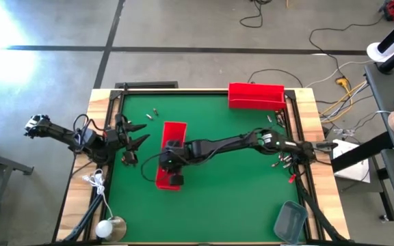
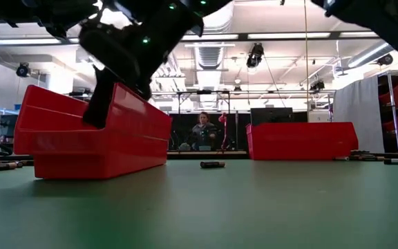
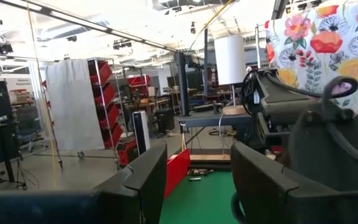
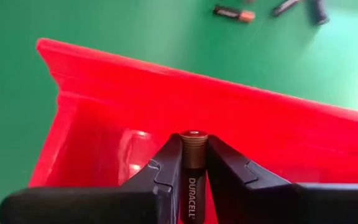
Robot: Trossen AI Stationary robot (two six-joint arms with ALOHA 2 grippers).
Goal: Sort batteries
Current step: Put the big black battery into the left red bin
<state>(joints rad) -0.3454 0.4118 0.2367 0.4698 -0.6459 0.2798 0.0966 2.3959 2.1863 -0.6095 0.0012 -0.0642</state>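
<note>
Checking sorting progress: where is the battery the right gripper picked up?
The Duracell battery is clamped in the right gripper, held over the red bin at the table's middle-left.

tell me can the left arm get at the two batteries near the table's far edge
Probably yes: the left tool stands open and empty, and bare green mat lies between it and the two batteries. The red bin sits off to the side.
</note>
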